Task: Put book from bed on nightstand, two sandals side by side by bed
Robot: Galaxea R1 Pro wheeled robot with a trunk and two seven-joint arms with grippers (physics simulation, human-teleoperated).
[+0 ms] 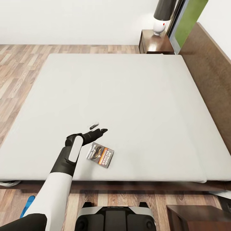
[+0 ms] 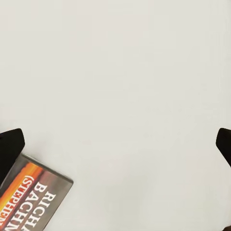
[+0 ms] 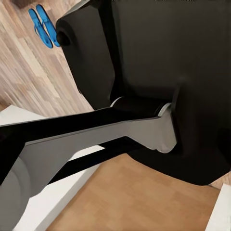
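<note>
Left gripper [image 1: 98,127] hovering, jaws spread, just beyond paperback [image 1: 100,155] on mattress [image 1: 134,96]; nightstand [image 1: 154,43] far off, blue sandals [image 3: 42,26] already paired.

one paperback book [image 1: 100,155] near the bed's [image 1: 128,96] front edge, two blue sandals [image 3: 43,26] on the floor, two nightstands [image 1: 156,42], one lamp [image 1: 162,16].

Overall light: bright, even, with no clear source.
Mattress [image 1: 128,106]: washed near-white, almost no shading.
Shadows: faint and soft under the left gripper [image 1: 99,128] and beside the book [image 1: 100,155].
Glare: glossy sheen on the far nightstand [image 1: 154,43].
Blur: none on the left gripper in the head view.
Right wrist view: dark robot body, blue sandals [image 3: 43,26] sharp.
</note>
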